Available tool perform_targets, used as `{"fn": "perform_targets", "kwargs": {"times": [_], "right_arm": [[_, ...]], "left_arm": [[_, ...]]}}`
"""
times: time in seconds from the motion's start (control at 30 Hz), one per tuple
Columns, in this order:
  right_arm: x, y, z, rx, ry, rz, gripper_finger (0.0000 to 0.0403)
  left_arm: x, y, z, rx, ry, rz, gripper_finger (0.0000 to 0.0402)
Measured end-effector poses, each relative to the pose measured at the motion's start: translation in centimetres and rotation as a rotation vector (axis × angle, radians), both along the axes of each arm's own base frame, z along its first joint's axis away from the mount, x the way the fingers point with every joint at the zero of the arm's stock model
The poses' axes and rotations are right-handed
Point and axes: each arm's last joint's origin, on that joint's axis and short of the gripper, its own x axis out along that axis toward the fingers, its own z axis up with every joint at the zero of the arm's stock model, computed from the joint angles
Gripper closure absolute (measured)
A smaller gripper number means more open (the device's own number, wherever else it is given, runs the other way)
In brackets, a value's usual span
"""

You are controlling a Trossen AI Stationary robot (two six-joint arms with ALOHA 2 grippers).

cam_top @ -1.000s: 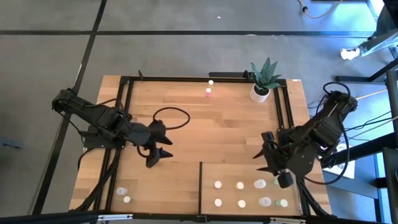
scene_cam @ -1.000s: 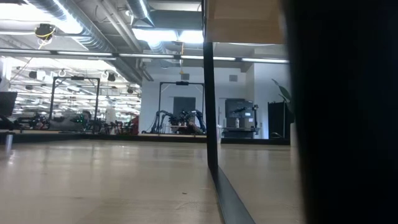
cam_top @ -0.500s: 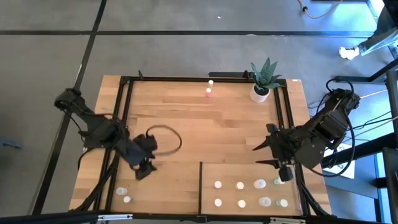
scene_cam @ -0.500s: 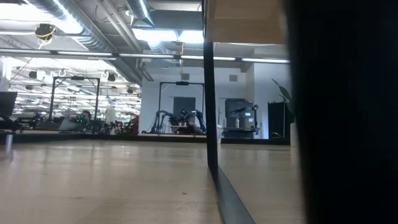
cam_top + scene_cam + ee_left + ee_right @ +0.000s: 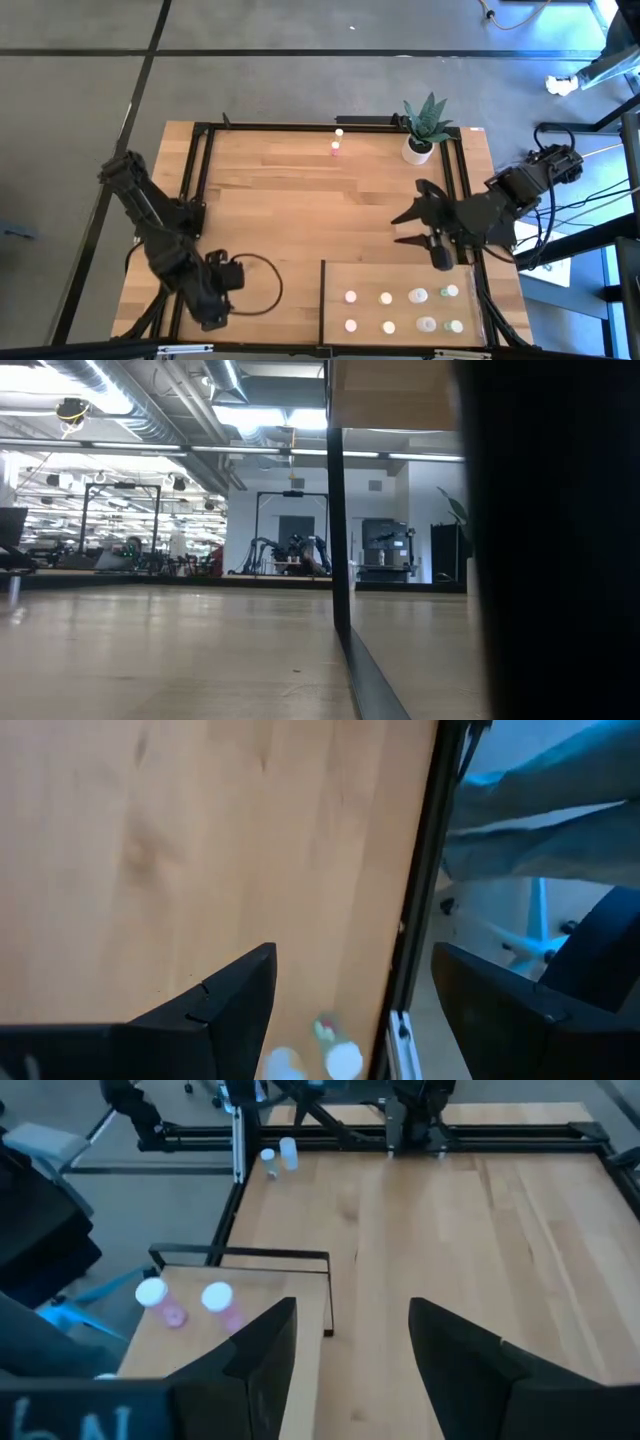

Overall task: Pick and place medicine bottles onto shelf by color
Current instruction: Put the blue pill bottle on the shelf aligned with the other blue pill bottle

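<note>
Two tiny whitish medicine bottles (image 5: 340, 1058) stand near the table's near left corner, close to the dark frame rail. My left gripper (image 5: 212, 303) hangs open above them, pointing steeply down, its fingers either side of them in the left wrist view. The shelf (image 5: 335, 310), a pale panel with a dark edge, lies at the near right and carries several bottles (image 5: 386, 297), two of them pink (image 5: 152, 1295). My right gripper (image 5: 400, 228) is open over the bare tabletop just beyond the shelf's far edge. Two more bottles (image 5: 337, 141) stand at the far edge.
A white pot with a green plant (image 5: 420, 140) stands at the far right. A dark frame rail (image 5: 420, 920) borders the table. A black cable loop (image 5: 262, 290) trails beside my left gripper. The middle of the tabletop (image 5: 320, 210) is bare wood.
My left gripper has swung from the table's middle left toward the near left corner, sinking and tipping further down, and now stands above the two bottles there. My right gripper has drawn back from the shelf toward the far edge and risen slightly.
</note>
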Motion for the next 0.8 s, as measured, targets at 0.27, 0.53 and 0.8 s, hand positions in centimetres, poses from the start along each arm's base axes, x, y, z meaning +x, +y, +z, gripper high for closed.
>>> {"fn": "perform_targets", "kwargs": {"times": [0.27,0.53,0.8], "right_arm": [[0.6,-0.8,0.1,-0.018,-0.003,0.041,0.0208],[0.9,-1.2,0.2,-0.016,-0.017,0.022,0.0208],[0.9,-1.2,0.2,-0.016,-0.017,0.022,0.0208]], "left_arm": [[-2.2,-3.9,-2.7,0.029,0.092,0.016,0.0143],[-4.6,-6.6,-4.8,0.085,0.141,-0.06,0.0143],[-5.9,-8.5,-6.9,0.149,0.166,-0.119,0.0143]]}}
